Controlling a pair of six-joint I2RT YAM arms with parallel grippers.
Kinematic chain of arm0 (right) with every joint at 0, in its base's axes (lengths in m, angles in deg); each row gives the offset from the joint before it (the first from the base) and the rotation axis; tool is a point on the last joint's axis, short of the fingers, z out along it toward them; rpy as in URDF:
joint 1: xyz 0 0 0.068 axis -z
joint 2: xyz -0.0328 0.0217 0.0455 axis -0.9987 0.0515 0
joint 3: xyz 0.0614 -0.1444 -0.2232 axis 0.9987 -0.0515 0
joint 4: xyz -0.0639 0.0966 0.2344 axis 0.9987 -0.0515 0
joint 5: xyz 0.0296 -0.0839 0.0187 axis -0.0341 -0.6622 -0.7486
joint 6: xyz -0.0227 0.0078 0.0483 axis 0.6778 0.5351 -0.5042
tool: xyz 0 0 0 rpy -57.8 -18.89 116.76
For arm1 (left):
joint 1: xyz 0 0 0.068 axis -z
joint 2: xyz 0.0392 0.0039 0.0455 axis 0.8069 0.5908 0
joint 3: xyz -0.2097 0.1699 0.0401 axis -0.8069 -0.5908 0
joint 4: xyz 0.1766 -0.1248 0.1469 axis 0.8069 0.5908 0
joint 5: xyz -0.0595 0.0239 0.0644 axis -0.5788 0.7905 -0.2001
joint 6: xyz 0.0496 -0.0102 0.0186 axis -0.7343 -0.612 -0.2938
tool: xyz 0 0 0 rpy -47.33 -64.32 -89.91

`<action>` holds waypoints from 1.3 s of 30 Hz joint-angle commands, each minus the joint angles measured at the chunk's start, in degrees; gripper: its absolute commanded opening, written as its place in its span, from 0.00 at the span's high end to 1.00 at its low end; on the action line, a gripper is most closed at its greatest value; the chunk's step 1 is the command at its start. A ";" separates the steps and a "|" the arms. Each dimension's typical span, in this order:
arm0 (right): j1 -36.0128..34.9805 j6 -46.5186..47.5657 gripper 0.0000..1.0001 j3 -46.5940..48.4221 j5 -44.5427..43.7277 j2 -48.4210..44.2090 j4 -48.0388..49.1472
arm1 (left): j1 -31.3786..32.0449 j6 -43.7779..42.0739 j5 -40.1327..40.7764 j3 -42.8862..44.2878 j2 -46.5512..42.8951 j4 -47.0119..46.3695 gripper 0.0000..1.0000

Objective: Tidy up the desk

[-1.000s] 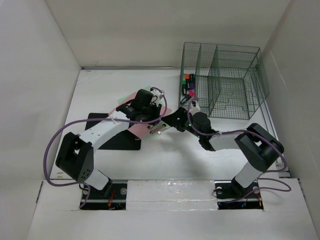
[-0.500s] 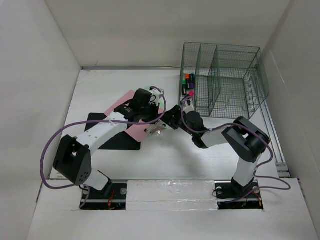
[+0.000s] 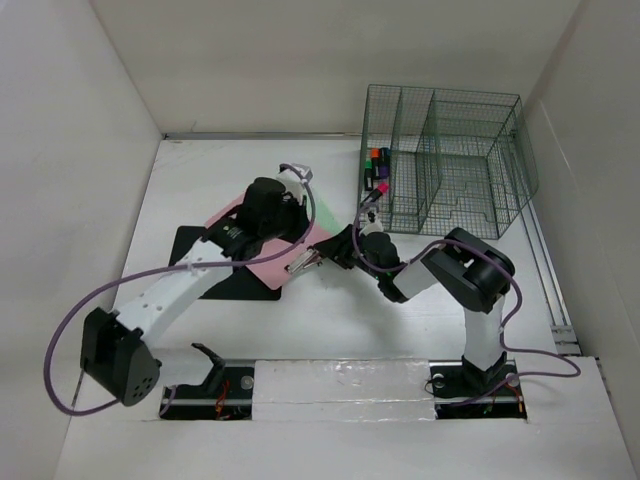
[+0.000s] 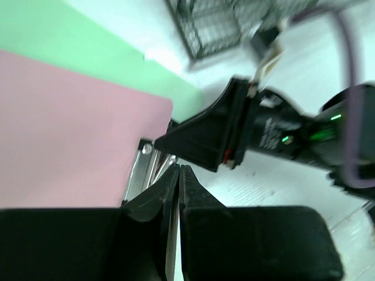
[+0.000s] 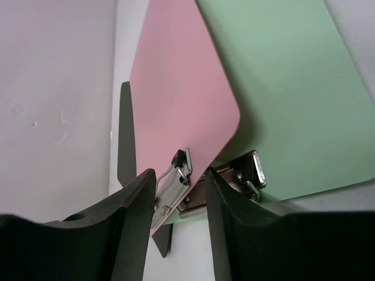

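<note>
Desk (image 3: 330, 320) directly beneath right end effector (image 3: 316, 259)

Pink clipboard (image 5: 176, 88) lies overlapping green clipboard (image 5: 287, 88), metal clips (image 5: 179, 170) side by side. Black clipboard (image 3: 196, 241) sits partly beneath the pink one. Green wire organizer (image 3: 455, 165) holds markers (image 3: 377, 170) in its left compartment.

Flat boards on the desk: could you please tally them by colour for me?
Pink board: 1
Green board: 1
Black board: 1
Total: 3
</note>
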 commanded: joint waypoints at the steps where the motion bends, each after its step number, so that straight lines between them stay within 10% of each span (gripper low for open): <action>1: -0.41 0.57 0.56 2.57 -1.38 0.67 6.67 | 0.31 5.15 4.34 -1.05 -7.64 -4.48 1.00; 5: -0.41 0.66 0.74 3.10 -1.03 2.08 7.73 | -2.32 23.71 15.12 -6.84 -12.49 -1.95 0.70; 19: 0.12 1.18 0.98 0.38 -0.94 1.20 10.89 | -3.56 52.17 16.21 -33.21 -27.52 -0.70 0.48; 39: 0.12 1.80 1.00 -17.44 0.72 -4.42 19.32 | 2.33 35.75 13.92 -24.87 -6.09 -15.80 0.46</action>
